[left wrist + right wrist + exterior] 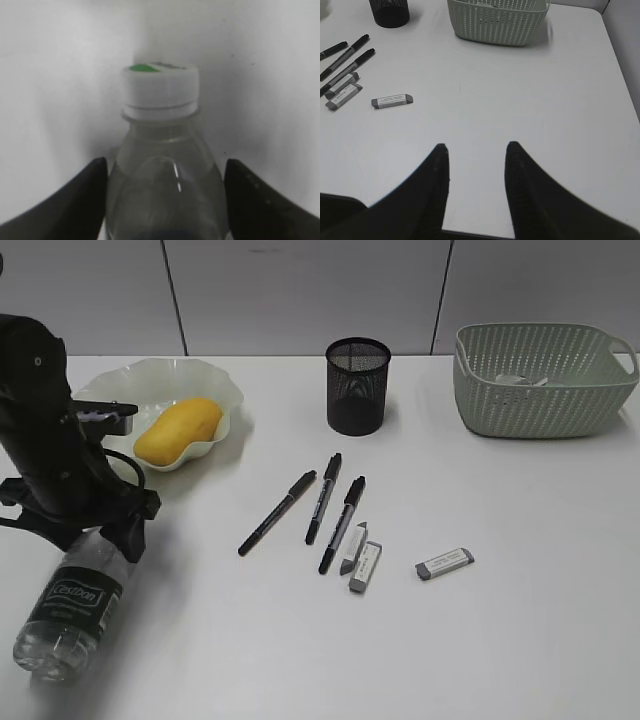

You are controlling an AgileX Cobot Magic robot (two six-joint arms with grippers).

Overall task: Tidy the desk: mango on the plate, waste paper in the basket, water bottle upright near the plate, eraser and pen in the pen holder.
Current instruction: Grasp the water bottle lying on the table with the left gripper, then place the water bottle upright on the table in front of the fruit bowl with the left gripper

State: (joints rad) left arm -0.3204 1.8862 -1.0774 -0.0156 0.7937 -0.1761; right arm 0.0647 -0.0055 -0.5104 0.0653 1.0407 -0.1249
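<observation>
I'm on the bottle (pixel 68 608) step: it lies on its side at lower left of the exterior view, below the plate (pixel 215 380) holding the mango (pixel 178 430). My left gripper (pixel 165 200) straddles its neck, jaws wide, not yet touching. Next I close and tip it upright. The right gripper (pixel 476 170) hangs empty, half-spread. Basket (pixel 540 390) contents are unclear; pens (pixel 322 498) and erasers (pixel 365 566) wait.

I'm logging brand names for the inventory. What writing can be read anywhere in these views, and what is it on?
"Cestbon": white lettering on the dark label of the water bottle.
Print on the three erasers: too small to read.
Markings on the pens: too small to read.
</observation>
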